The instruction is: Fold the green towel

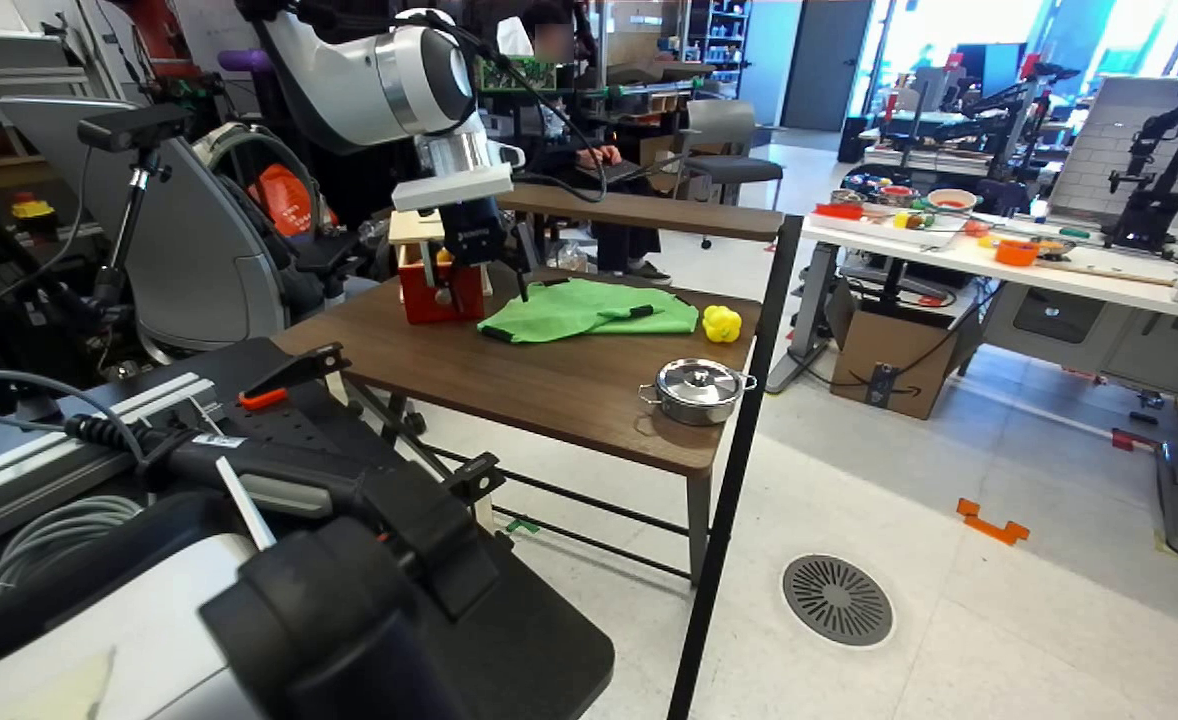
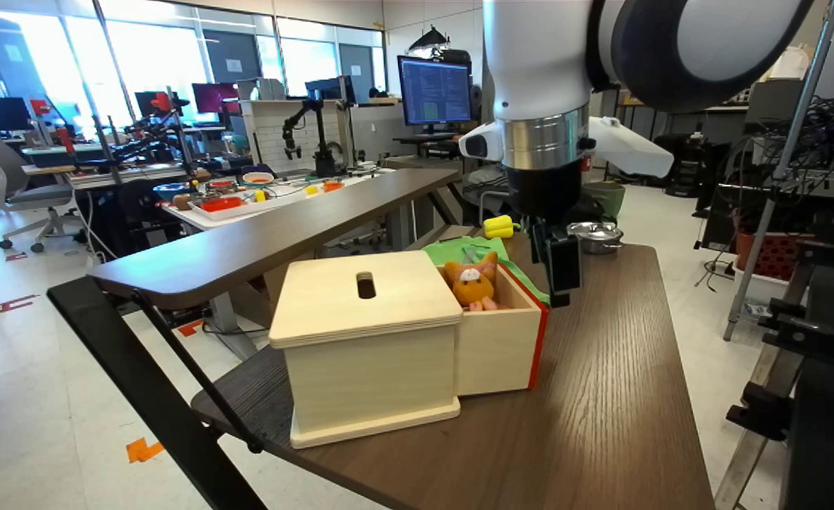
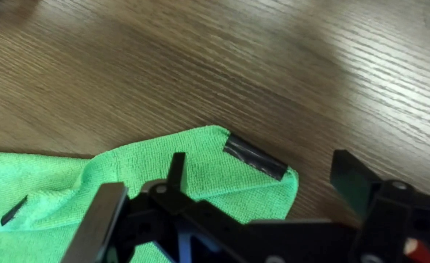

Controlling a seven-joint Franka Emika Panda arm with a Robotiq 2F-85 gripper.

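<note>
Our hand [image 3: 261, 160] is spread, nothing pinched. In the wrist view the taped corner of the green towel [image 3: 149, 160], on the desk [image 1: 549, 385], shows between its fingers [image 3: 177, 168]; we're a few centimetres above it. Risks: close too high and we catch air; too low and we jam the tips. Corner looks doubled, so we could pinch both layers and drag the cloth instead of folding. Open drawer [image 2: 496, 358] looks near; a sideways move might clip it or the plush toy [image 2: 473, 287] inside. Past the towel's far end, a wide drag could nudge the yellow pepper [image 1: 721, 324].
</note>
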